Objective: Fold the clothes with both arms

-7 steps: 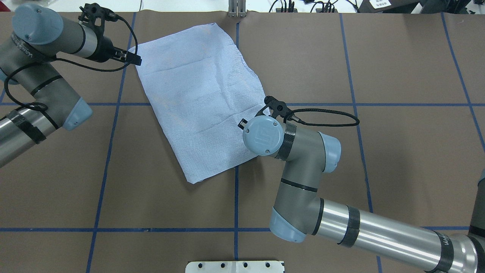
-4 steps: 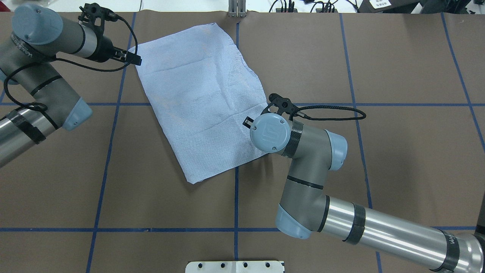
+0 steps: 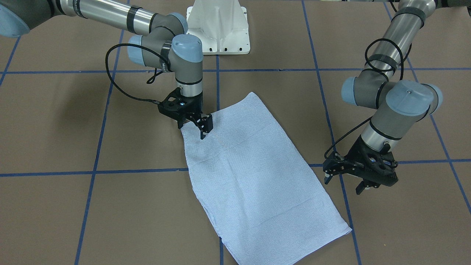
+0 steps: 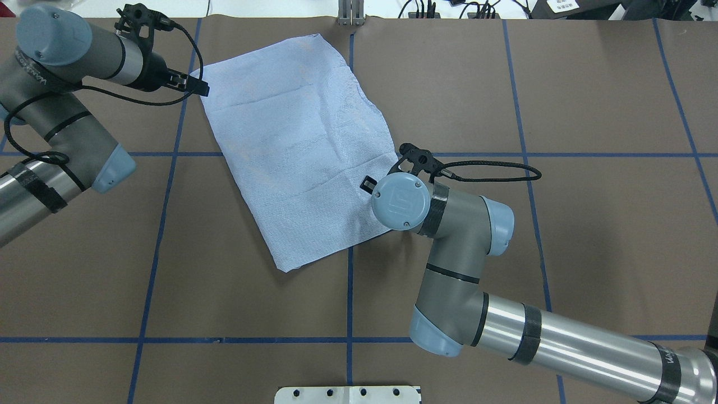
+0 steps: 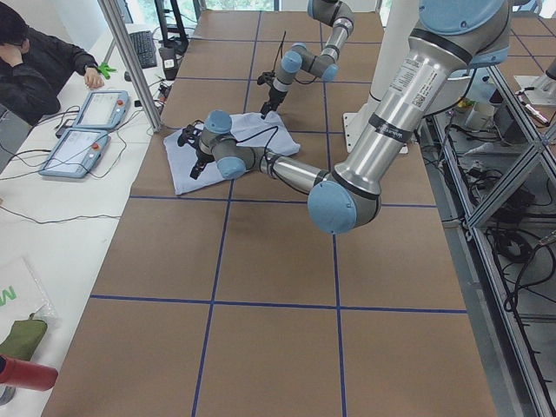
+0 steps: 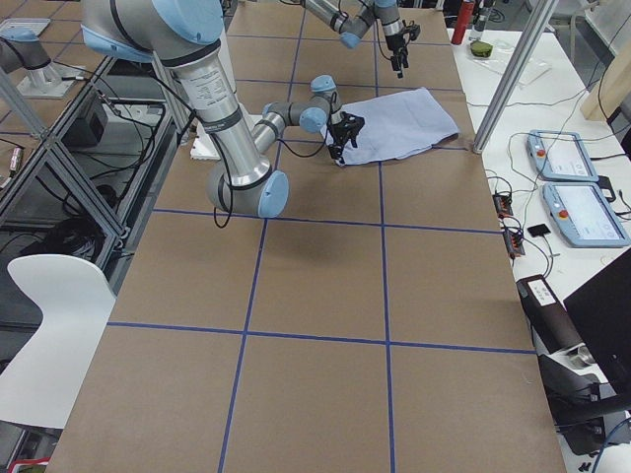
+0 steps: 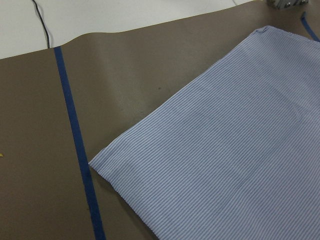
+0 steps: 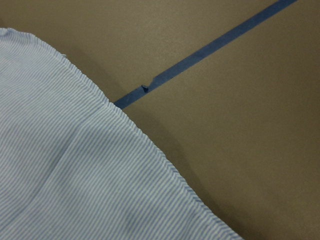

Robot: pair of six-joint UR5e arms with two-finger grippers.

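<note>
The clothes are one light-blue striped shirt (image 3: 257,176) folded into a flat rectangle that lies slantwise on the brown table (image 4: 589,84). My right gripper (image 3: 193,129) points down, open, over the shirt's near-right corner, and holds no cloth. In the overhead view only one of its fingers (image 4: 367,183) shows past the wrist cap. My left gripper (image 3: 342,186) stands open just off the shirt's far-left corner (image 4: 210,84), apart from the cloth. The wrist views show the shirt (image 7: 225,150) and its edge (image 8: 65,185) flat on the table.
Blue tape lines (image 4: 349,303) grid the table. The white pedestal base (image 3: 220,25) stands at the robot's side. A metal post (image 4: 350,14) rises at the far edge. A seated person (image 5: 35,61) and two teach pendants (image 5: 87,130) are beyond it.
My right arm has shifted a little to the right along the shirt's near-right edge, then settled. The left arm and the shirt have not visibly moved.
</note>
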